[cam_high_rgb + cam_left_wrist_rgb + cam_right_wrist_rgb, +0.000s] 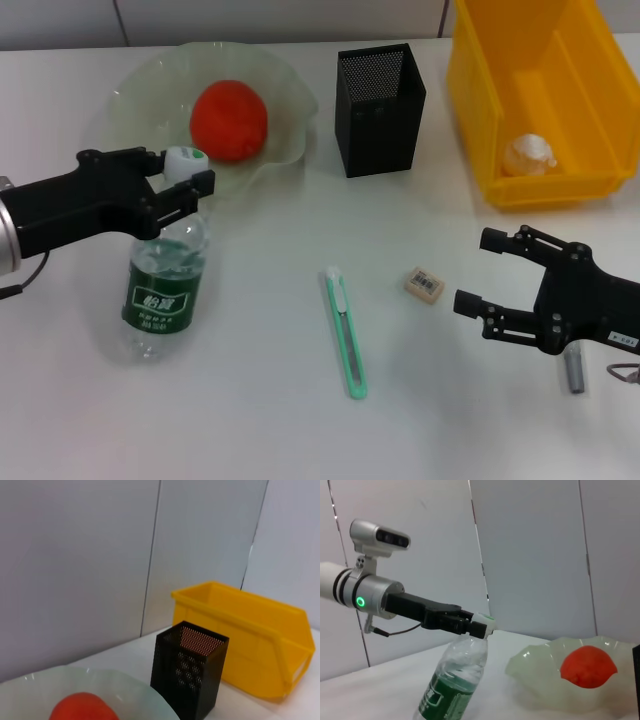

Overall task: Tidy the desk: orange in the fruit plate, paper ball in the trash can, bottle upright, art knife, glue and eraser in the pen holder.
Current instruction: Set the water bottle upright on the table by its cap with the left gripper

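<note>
The bottle (165, 285) is tilted, with my left gripper (186, 172) shut on its cap; the right wrist view shows the same bottle (454, 682) and left gripper (479, 626). Just behind it, the orange (228, 120) lies in the fruit plate (285, 85). The art knife (345, 332) and the eraser (424, 283) lie flat mid-desk. My right gripper (475, 270) hovers open to the right of the eraser. The glue (574, 371) pokes out from under it. The paper ball (527, 155) sits in the trash can (590, 70). The pen holder (380, 97) stands upright.
The pen holder (190, 675) stands between the fruit plate (130, 687) and the trash can (250, 635) along the back of the desk. A grey panel wall (80, 565) rises behind them.
</note>
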`<state>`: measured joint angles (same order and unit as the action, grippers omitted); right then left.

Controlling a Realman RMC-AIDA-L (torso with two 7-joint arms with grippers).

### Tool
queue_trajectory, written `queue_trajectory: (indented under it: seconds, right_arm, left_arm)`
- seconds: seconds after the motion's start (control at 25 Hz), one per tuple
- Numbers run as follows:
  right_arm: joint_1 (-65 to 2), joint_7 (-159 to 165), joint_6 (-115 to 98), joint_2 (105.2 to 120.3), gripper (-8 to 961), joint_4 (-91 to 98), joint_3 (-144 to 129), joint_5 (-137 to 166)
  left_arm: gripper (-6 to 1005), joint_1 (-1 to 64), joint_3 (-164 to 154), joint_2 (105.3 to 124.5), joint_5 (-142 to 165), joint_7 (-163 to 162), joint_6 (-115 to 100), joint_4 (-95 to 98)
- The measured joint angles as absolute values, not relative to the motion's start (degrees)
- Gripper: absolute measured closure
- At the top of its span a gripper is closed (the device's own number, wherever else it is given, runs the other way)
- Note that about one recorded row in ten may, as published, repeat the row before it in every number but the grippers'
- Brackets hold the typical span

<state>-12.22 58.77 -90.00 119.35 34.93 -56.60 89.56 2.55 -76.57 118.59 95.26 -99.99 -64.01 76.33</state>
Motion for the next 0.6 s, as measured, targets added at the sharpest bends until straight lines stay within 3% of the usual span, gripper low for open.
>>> queue_trajectory:
  seconds: [0.6]
  right_arm:
    - [-12.22, 59.62, -90.60, 119.38, 100, 35.33, -56.60, 89.56]
  left_arm:
    - [559, 1.84, -74.21, 118.57, 90.00, -92.43, -65.88, 74.59]
